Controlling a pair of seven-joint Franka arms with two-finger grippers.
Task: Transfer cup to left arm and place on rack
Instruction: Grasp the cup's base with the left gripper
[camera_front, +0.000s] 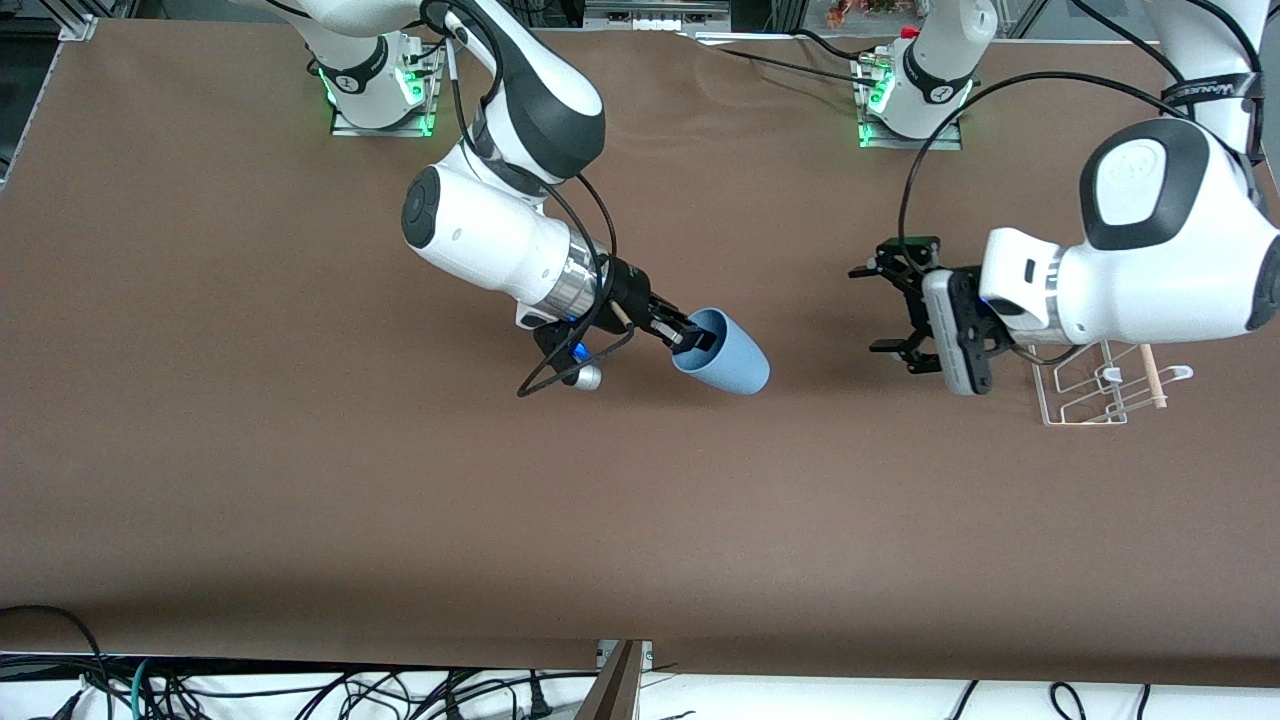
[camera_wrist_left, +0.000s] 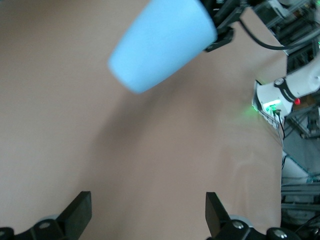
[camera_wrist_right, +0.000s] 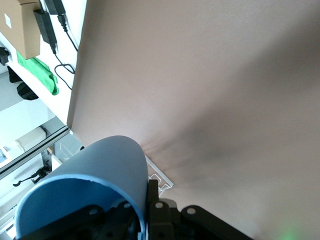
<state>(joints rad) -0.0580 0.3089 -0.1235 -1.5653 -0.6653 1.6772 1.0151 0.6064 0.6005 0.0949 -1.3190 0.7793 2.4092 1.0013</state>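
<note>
The light-blue cup (camera_front: 727, 364) is held in the air over the middle of the table, tilted, its closed end pointing toward the left arm. My right gripper (camera_front: 690, 338) is shut on its rim, one finger inside and one outside, as the right wrist view shows for the cup (camera_wrist_right: 95, 180) and the gripper (camera_wrist_right: 145, 202). My left gripper (camera_front: 870, 310) is open and empty, facing the cup with a gap between them. In the left wrist view the cup (camera_wrist_left: 160, 45) lies ahead of the open left gripper (camera_wrist_left: 148, 200). The white wire rack (camera_front: 1100, 395) with its wooden dowel (camera_front: 1152, 377) stands under the left wrist.
Both arm bases (camera_front: 380, 90) (camera_front: 915, 95) with green lights stand along the table's back edge. Cables (camera_front: 250, 690) hang below the front edge. A black cable loop (camera_front: 560, 375) hangs under the right wrist. The rack's corner (camera_wrist_right: 159, 180) shows in the right wrist view.
</note>
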